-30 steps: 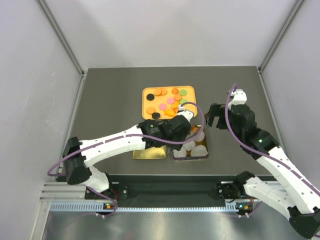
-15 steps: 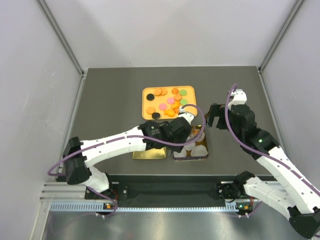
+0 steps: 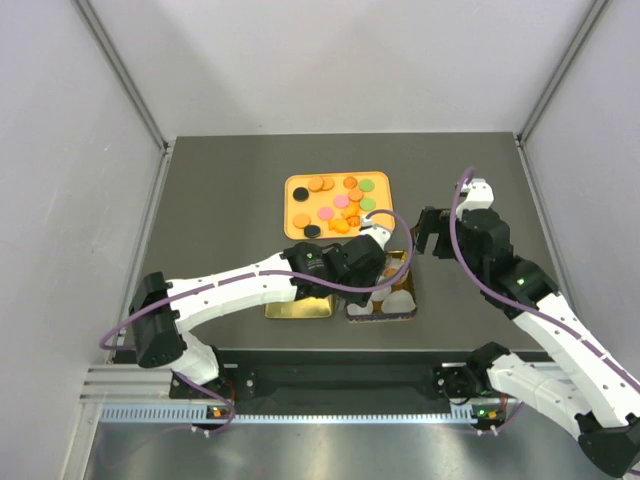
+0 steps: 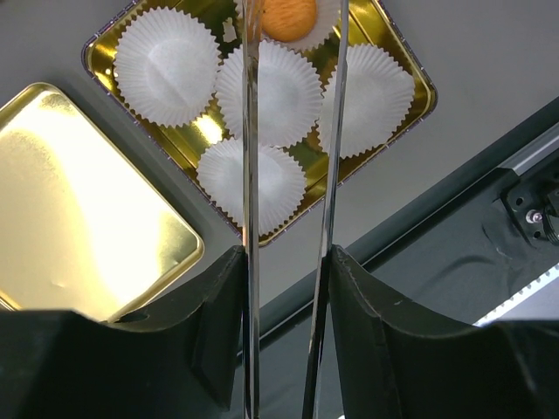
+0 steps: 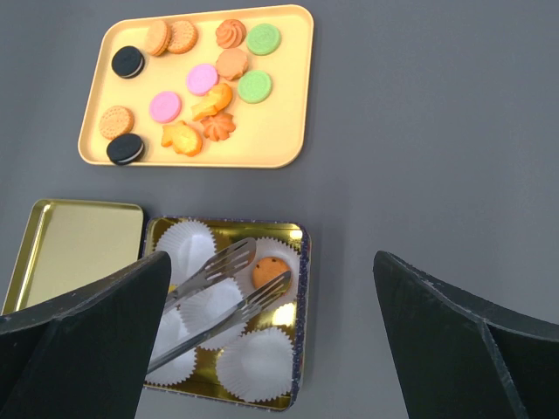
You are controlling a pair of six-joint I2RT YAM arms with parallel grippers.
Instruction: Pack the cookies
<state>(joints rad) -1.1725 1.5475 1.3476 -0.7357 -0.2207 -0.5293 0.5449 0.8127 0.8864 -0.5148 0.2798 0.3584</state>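
The cookies [image 5: 202,78], orange, pink, green and black, lie on an orange tray [image 5: 288,140] at mid-table. One orange cookie [image 5: 270,271] sits in a white paper cup inside the gold tin [image 4: 410,65]. My left gripper [image 3: 352,262] hovers over the tin, partly open, holding metal tongs [image 4: 251,175]. The tong blades stand apart on either side of that cookie [image 4: 289,17] and hold nothing. My right gripper [image 3: 430,232] hangs open and empty, above the table to the right of the tin.
The tin's gold lid [image 5: 74,249] lies flat just left of the tin [image 3: 405,312]. Several empty white paper cups [image 4: 166,65] fill the tin. The table's near edge and the arms' black base rail [image 4: 489,192] run just below the tin.
The left wrist has shifted slightly over the tin and the tong blades have spread a little. The right arm has not moved.
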